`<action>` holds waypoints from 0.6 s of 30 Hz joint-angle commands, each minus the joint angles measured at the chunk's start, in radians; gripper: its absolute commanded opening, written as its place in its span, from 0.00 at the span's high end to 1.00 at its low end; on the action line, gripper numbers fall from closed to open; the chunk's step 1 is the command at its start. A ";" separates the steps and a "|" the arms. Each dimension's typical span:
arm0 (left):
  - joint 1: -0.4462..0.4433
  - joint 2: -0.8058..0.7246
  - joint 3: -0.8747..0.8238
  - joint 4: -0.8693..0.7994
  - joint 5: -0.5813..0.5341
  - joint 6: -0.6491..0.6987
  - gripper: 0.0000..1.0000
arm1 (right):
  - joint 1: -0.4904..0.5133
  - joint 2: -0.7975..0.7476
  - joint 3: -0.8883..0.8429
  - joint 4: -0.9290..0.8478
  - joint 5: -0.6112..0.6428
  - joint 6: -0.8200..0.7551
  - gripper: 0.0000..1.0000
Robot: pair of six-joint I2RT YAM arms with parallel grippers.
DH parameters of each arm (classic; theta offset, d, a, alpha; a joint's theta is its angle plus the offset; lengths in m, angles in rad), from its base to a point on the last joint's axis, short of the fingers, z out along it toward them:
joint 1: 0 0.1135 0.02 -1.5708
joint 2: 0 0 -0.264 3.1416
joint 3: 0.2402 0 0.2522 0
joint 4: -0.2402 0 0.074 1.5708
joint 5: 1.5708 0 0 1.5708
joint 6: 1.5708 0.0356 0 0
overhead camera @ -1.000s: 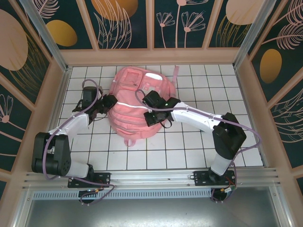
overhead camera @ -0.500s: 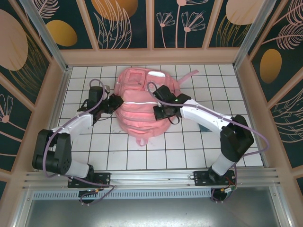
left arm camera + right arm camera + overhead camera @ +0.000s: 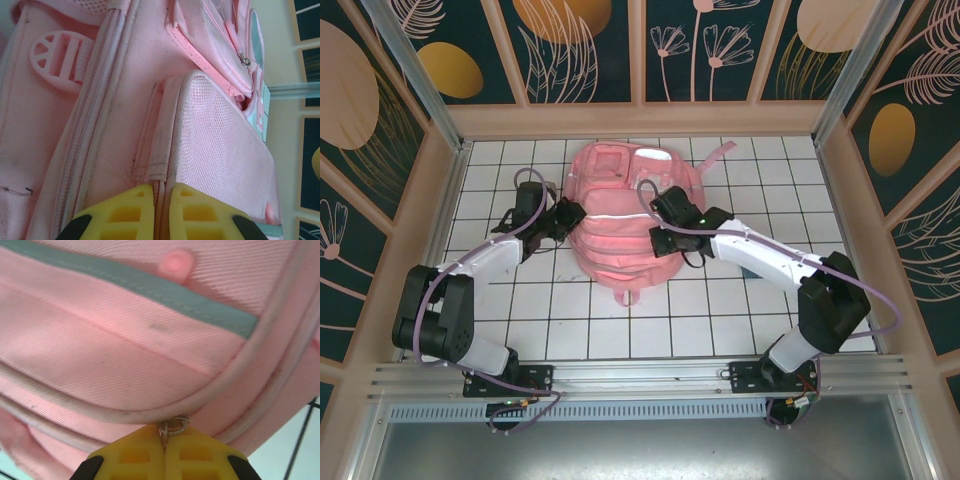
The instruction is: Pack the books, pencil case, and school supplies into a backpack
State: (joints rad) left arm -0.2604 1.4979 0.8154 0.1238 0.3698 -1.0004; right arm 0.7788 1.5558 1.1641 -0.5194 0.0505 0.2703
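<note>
Right gripper [image 3: 165, 432], 5 o'clock on backpack [image 3: 620, 190], jaws pinched tight on metal zip ring [image 3: 172, 426]. Left gripper [image 3: 161, 187], backpack's 9 o'clock edge, jaws almost touching, nipping pink seam [image 3: 160, 150]. Backpack flat on tiled table [image 3: 570, 320], loose strap [image 3: 720, 155] toward 1 o'clock.

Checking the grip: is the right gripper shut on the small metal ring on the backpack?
Yes, the right gripper pinches the metal ring at the edge of the backpack.

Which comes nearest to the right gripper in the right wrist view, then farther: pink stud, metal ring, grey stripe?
1. metal ring, pinched in the right gripper, bottom.
2. grey stripe, across the backpack, higher.
3. pink stud, top.
</note>
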 commanded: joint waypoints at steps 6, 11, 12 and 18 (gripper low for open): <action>-0.029 -0.009 -0.017 0.139 -0.037 -0.107 1.00 | 0.108 0.020 0.060 0.111 -0.207 0.096 1.00; -0.040 0.002 -0.014 0.159 -0.021 -0.115 1.00 | 0.143 0.115 0.141 0.172 -0.196 0.163 1.00; -0.043 0.004 -0.014 0.164 -0.016 -0.117 1.00 | 0.147 0.148 0.173 0.178 -0.191 0.170 1.00; -0.056 -0.011 -0.022 0.181 0.016 -0.126 1.00 | 0.179 0.320 0.373 0.198 -0.128 0.195 1.00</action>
State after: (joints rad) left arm -0.2741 1.4979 0.7937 0.1940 0.3130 -1.0882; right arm 0.9344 1.8210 1.4319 -0.4480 -0.0608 0.4450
